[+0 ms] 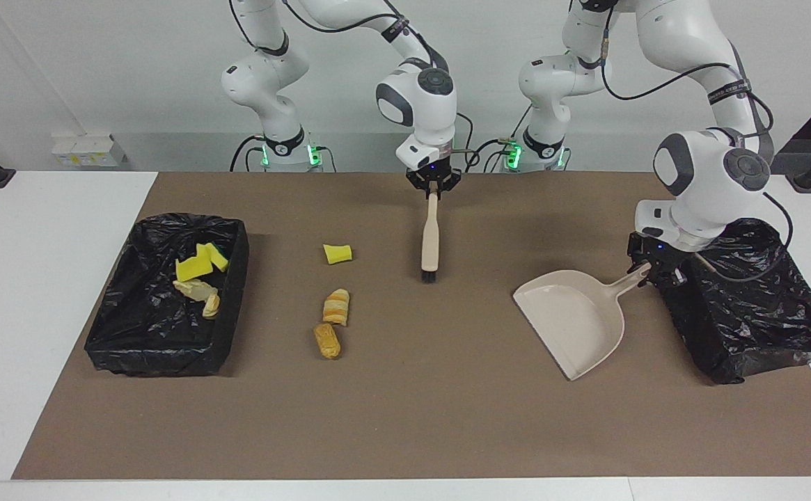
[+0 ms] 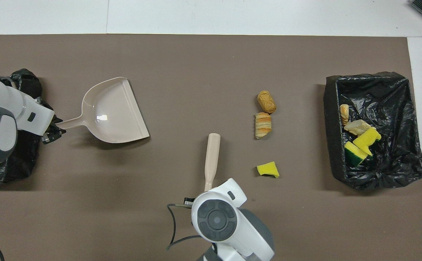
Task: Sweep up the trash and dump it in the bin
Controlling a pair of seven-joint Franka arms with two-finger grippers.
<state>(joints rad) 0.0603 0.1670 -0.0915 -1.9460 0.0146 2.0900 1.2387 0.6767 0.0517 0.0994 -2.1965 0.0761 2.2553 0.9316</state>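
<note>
Brown mat (image 1: 447, 417) covers the table; task is partly done. Three trash bits are loose on it toward the right arm's end: a yellow sponge chunk (image 1: 337, 253) nearest the robots, then a striped pastry piece (image 1: 336, 307), then a golden-brown piece (image 1: 327, 340) just beside it. Four more bits (image 1: 198, 275) are seen already in the black-lined bin (image 1: 109, 327) at that end.

Brush (image 1: 431, 236) is gripped at its handle top by the right gripper (image 1: 433, 186), jaws clenched on it, bristles down near the mat, beside the sponge chunk but apart from it. Dustpan (image 1: 576, 320) is held by its handle in the left gripper (image 1: 649, 273), jaws clamped on the handle, next to a second black bag (image 1: 753, 306); it is well apart from the loose bits.

Judgement: sweep step is being set up. The pan's open lip should be laid flat on the mat close to the three bits first. Bristles should then be set down at the bin end of the bits and drawn toward the pan. Sponge is light and may skid or bounce, so slow strokes are advised.
</note>
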